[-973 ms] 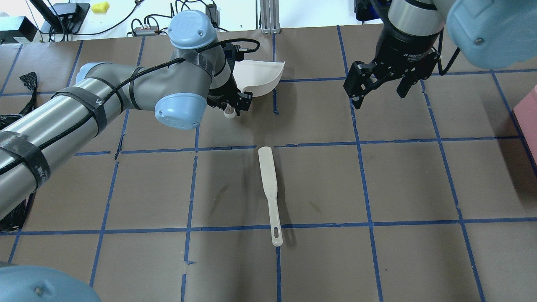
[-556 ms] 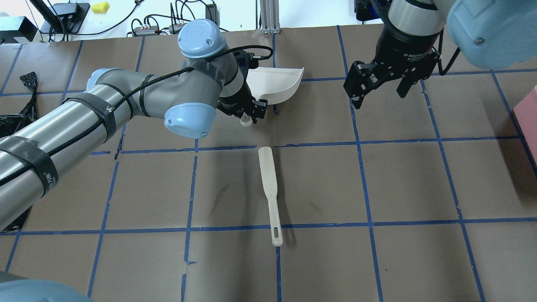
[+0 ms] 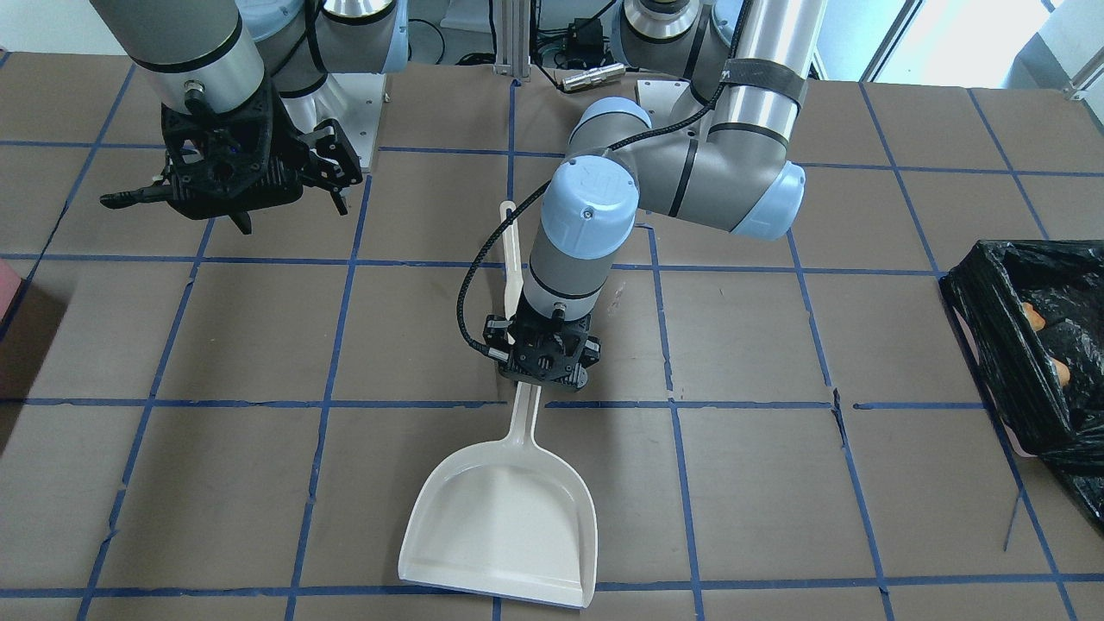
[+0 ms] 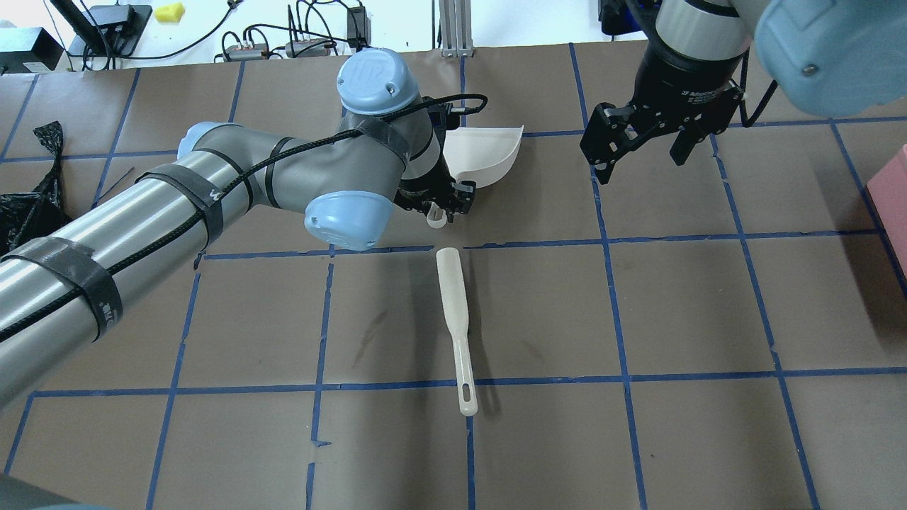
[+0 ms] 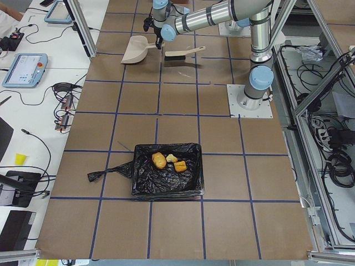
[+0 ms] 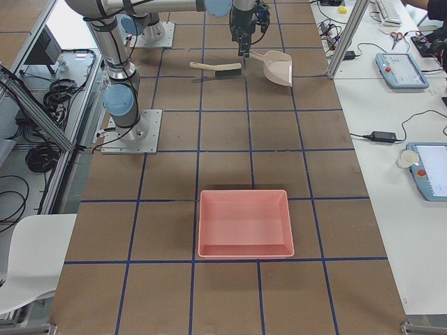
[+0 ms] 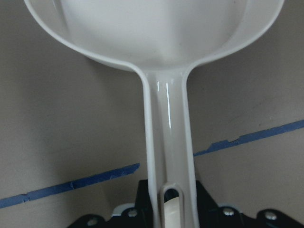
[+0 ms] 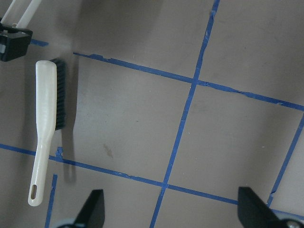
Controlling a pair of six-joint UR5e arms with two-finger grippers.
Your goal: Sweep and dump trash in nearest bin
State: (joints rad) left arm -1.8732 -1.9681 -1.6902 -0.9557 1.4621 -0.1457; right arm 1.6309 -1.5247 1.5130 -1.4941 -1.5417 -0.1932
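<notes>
My left gripper (image 3: pixel 545 366) is shut on the handle of the white dustpan (image 3: pixel 500 517), which is empty and held low over the far middle of the table; it also shows in the overhead view (image 4: pixel 489 152) and the left wrist view (image 7: pixel 168 142). The white brush (image 4: pixel 453 312) lies loose on the table nearer to me. My right gripper (image 4: pixel 641 152) is open and empty, above the table to the right. The bin (image 5: pixel 141 180) with its black bag stands far to the left and holds the potato-like piece (image 5: pixel 159 160), bread chunk (image 5: pixel 180 166) and apple-core bit (image 5: pixel 171 158).
A pink tray (image 6: pixel 244 223) stands at the table's right end, and its edge shows in the overhead view (image 4: pixel 896 198). The bin's black bag (image 3: pixel 992 345) is at the front-facing view's right edge. Cables and boxes lie beyond the far table edge.
My left arm has carried the dustpan to the right in the overhead view, closer to the brush's head. The right arm and the brush have not moved.
</notes>
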